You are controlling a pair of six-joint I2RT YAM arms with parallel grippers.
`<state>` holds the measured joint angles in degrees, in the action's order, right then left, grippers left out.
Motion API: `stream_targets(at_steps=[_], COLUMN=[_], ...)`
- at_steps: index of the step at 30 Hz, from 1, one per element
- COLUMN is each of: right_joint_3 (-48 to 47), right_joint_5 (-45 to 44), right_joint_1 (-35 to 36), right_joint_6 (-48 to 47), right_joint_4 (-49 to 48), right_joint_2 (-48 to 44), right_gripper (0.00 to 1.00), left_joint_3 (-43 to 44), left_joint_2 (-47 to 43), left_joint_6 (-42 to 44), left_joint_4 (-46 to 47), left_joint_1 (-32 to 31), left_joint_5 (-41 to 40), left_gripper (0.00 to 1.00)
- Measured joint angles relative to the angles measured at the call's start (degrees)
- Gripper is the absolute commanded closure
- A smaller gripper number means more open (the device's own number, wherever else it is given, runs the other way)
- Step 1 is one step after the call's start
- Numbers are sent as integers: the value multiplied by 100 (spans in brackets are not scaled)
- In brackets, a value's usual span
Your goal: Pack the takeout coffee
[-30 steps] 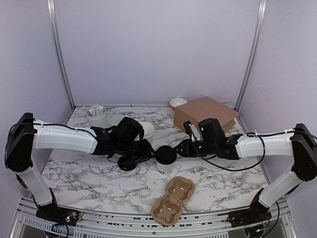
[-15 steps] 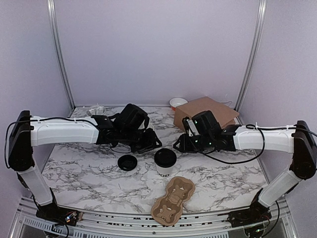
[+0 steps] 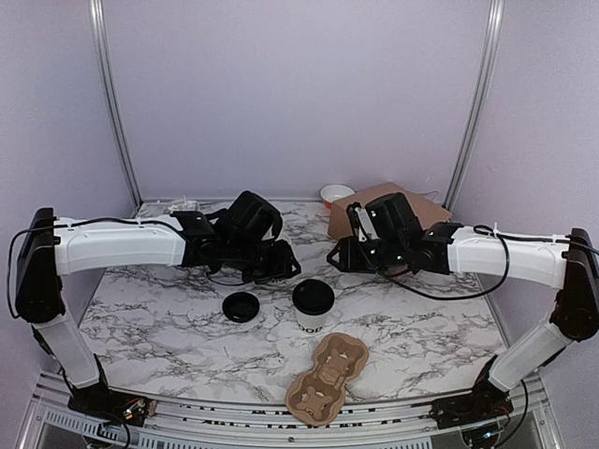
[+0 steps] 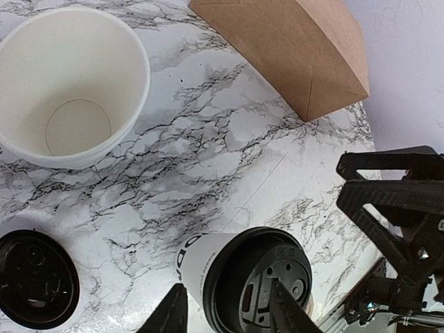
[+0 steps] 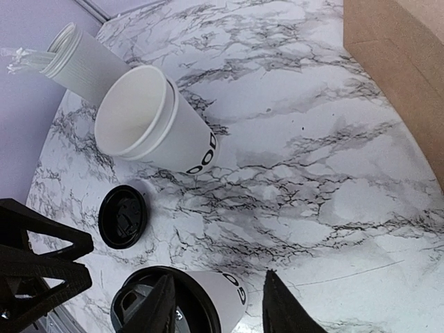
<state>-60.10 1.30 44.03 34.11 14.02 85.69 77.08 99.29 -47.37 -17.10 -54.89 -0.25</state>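
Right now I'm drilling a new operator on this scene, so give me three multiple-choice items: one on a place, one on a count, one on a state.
1. The cardboard carrier lies: A at the near edge; B against the back wall; C standing on edge.
2. Black lids in view: A one; B two; C four.
3. The takeout coffee is: A tipped over; B upright, open; C upright, lidded.
Answers: 1 A, it lies in front of the coffee, lowest in the top view. 2 B, one sits on the coffee, one loose lid lies beside it. 3 C, it stands with its lid on.
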Motion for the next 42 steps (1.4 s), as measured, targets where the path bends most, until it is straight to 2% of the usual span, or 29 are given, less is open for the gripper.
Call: stream_targets(at_steps=[10,16,20,25,32,37,42], right_joint_3=[-17,-17,-13,188,651,1104,1401], right_joint_5=[-251,-407,-439,-286,367,1082,1856], right_joint_1=[-354,-713,-951,-1515,-2721,-3834,-4693], right_joint_6=[-369,-577,-643,-654,-601,-396,-13], right_joint_4=[190,439,549,568,356,-195,-999], right_joint_2=[-479,-769,-981,-1266,-1403,-1397,-1005], right_gripper=[30,21,20,19,18,19,23], left_joint_3=[0,-2,-7,-28,-168,-332,-439], left_joint_2=[-243,-472,-570,-734,-1040,-1268,-1471], left_joint_6=[420,542,634,710,813,859,885], left_joint_4=[-275,-282,-289,-295,-289,-280,-267], left_joint_1=[-127,-129,-129,-131,-131,-131,-131], left_joint_5=[-332,-452,-507,-584,-693,-772,-826], left_gripper=[52,49,47,38,18,1,1])
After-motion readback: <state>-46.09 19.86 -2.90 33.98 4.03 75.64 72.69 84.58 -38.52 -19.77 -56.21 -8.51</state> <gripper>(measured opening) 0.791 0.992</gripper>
